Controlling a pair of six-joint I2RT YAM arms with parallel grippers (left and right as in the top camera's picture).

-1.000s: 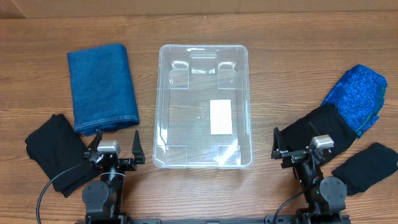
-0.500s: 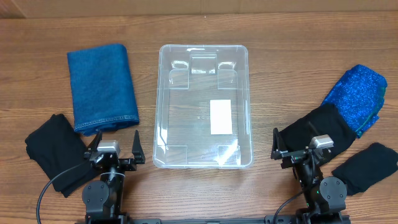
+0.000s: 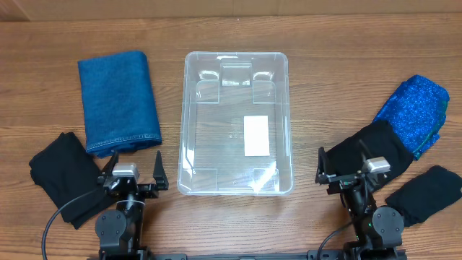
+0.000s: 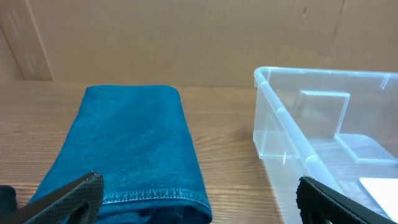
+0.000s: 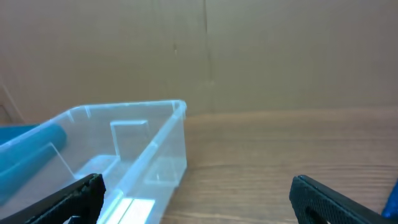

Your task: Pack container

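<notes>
**Nothing Packed Yet**

Start with the table (image 3: 325, 72): wide, brown, made of wood. Find the container (image 3: 186, 108) in the middle of it, a bit closer to the far edge than the near edge. Clear plastic with round corners, standing flat and open at the top. Holds no cloth at all, only a white label (image 3: 255, 136) on its floor.

Next, look toward the left edge for the blue jean cloth (image 3: 118, 101), folded and flat, near the container but apart from it. Closer to the near left corner, see a black cloth (image 3: 58, 173), right by the jean cloth's near end. Over by the right edge, spot a second black cloth (image 3: 372, 148), touching a sparkly blue cloth (image 3: 415, 112). Toward the near right corner, find a smaller black cloth (image 3: 426, 193), lying by itself.

Last, check the near edge. Left jaws: spread wide, gripping nothing, pointed between the jean cloth and the container. Right jaws: spread wide too, gripping nothing, just at the near end of the second black cloth. Not touching it.

So, by the look of it: zero of five cloths packed. Left to do: pick up each cloth, carry it over, and lay it inside.
</notes>
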